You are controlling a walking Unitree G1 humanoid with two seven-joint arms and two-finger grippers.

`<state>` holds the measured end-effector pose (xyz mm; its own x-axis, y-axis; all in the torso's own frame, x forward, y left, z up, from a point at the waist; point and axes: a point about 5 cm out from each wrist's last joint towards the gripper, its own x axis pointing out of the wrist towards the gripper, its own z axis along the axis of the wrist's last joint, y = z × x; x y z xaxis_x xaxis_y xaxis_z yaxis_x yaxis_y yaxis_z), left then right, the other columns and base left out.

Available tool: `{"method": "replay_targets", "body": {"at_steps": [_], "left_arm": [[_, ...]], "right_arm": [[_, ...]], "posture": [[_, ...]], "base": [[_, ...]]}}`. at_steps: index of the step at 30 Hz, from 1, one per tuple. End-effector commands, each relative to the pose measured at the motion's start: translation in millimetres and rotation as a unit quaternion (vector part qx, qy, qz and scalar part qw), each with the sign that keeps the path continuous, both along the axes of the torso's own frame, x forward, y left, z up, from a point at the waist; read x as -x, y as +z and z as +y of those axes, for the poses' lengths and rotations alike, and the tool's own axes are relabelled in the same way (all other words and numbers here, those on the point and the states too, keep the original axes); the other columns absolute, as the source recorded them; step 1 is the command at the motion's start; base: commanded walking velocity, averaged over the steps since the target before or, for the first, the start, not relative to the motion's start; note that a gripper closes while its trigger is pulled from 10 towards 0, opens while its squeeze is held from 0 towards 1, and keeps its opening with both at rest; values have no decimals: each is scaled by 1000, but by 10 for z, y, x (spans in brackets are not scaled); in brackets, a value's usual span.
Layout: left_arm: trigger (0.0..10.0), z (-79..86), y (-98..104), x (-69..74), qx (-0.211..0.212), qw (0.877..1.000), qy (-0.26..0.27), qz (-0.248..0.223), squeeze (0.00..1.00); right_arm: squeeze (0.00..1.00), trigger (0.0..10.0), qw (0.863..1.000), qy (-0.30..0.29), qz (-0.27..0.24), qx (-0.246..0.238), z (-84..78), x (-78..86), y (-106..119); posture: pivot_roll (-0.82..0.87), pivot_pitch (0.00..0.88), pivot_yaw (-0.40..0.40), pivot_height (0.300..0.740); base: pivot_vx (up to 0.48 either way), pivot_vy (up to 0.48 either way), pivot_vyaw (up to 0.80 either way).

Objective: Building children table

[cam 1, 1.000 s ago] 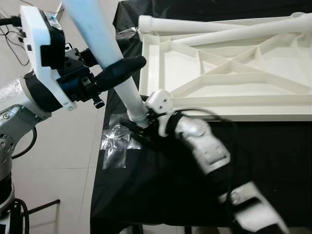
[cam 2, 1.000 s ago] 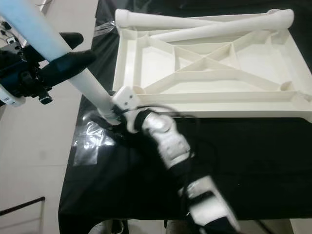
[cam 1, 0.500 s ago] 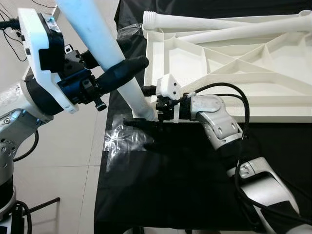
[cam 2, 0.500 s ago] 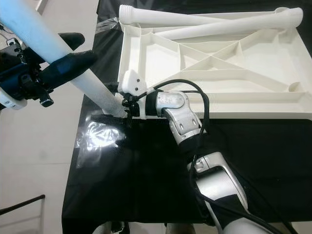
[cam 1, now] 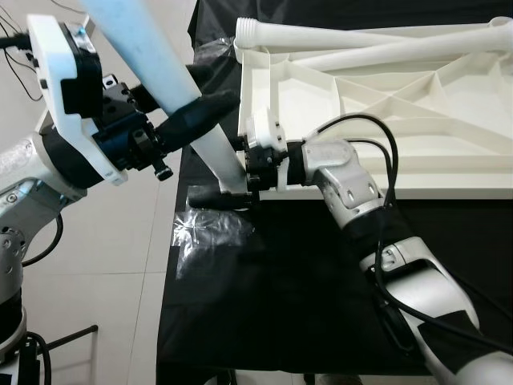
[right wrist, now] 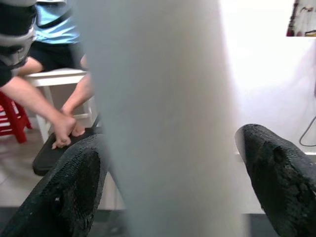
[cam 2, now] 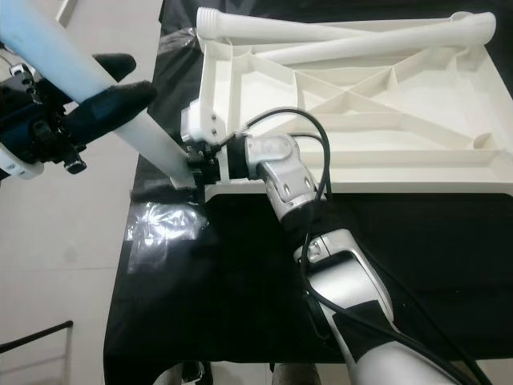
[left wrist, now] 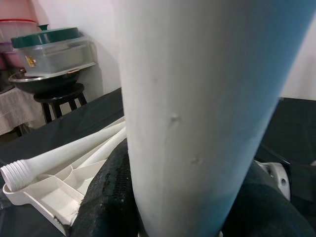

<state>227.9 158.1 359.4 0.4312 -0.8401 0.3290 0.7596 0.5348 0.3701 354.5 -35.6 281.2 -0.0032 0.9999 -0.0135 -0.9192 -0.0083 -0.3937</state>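
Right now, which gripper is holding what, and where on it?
Left gripper clamps the long white plastic table leg mid-shaft. Right gripper straddles its lower end; fingers look apart from it.

Leg point(cam 1: 160, 60): white, pale blue tint toward the upper end.
Tabletop point(cam 1: 385, 120): cream white, ribbed underside.
Spare legs point(cam 1: 345, 36): cream white.
Cloth point(cam 1: 280, 305): plain black.
Plastic bag point(cam 1: 208, 237): clear, glossy.
Floor point(cam 1: 104, 241): pale beige tiles.
Left gripper point(cam 1: 196, 96): black fingers, white and blue body.
Right gripper point(cam 2: 186, 180): black fingers, white wrist, silver arm.
Stool point(right wrist: 12, 126): red.
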Motion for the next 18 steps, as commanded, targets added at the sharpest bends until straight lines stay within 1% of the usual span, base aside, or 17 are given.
{"method": "replay_targets", "body": {"at_steps": [1,3,4,7,8,14,18], "left_arm": [[0,-25,-135,-32,-11,999,-12,40,0],[0,-22,-138,-34,-10,999,-10,41,0],[0,3,-159,-61,-10,999,-2,46,0],[0,18,-173,-79,-10,999,4,49,0],[0,58,-194,-128,-8,998,18,55,0],[0,117,-219,-203,-8,997,37,62,0],[0,125,-223,-220,-9,997,40,63,0]], "right_arm": [[0,10000,1000,12,0,-12,54,14,3],[0,10000,1000,11,1,-15,64,-1,25],[0,7059,1000,11,6,-19,80,-18,43],[0,7059,1000,11,9,-21,88,-28,54],[0,0,999,13,17,-27,109,-39,57],[0,0,999,12,27,-28,128,-45,11],[0,0,999,10,29,-27,129,-46,-5]], "posture": [[-1,353,40,740],[-1,353,40,740],[1,355,40,740],[2,359,38,740],[3,363,39,740],[5,365,42,740],[3,365,44,740]], "base": [[0,0,0],[0,0,0],[0,0,0],[0,0,0],[0,0,0],[0,0,0],[0,0,0]]}}
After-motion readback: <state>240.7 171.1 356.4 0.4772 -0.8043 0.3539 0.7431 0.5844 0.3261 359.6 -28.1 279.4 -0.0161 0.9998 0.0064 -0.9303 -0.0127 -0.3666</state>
